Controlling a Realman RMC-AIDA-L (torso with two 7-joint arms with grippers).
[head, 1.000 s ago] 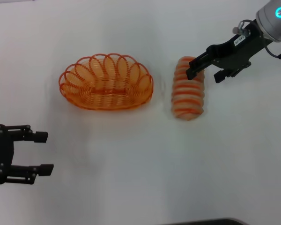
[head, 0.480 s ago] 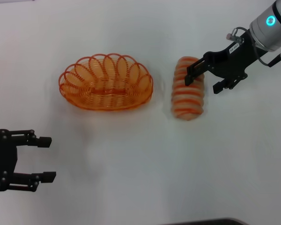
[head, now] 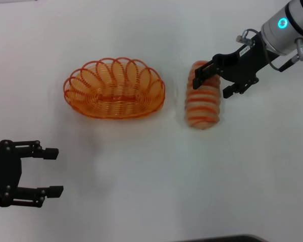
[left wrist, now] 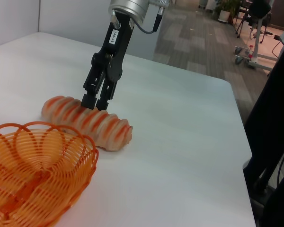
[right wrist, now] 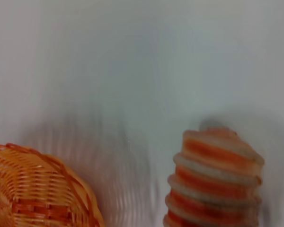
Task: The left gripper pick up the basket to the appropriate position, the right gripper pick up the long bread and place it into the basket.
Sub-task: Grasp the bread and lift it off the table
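While the long bread (head: 203, 97) is lying flat on the white tabletop (head: 151, 176), just beside the basket (head: 114, 88) at its 3 o'clock side but apart from it, neither half of the task is looking finished: the basket is sitting empty and unlifted, and the loaf is not yet raised.

The right hand (head: 212, 81) is hanging over the loaf's far end, toward 12 o'clock, one finger over the ridged top and the other off its right side; in the left wrist view its fingertips (left wrist: 95, 100) are reaching the crust, though I cannot tell whether they are pressing yet. By my reading, the grasp is being set up, with closing, lifting and carrying toward 9 o'clock left to do.

The left hand (head: 43, 171) is waiting open and empty at about 7 o'clock from the basket, well apart from it.

Nothing is lying between loaf and basket; only the basket's tall scalloped rim looks likely to catch the loaf.
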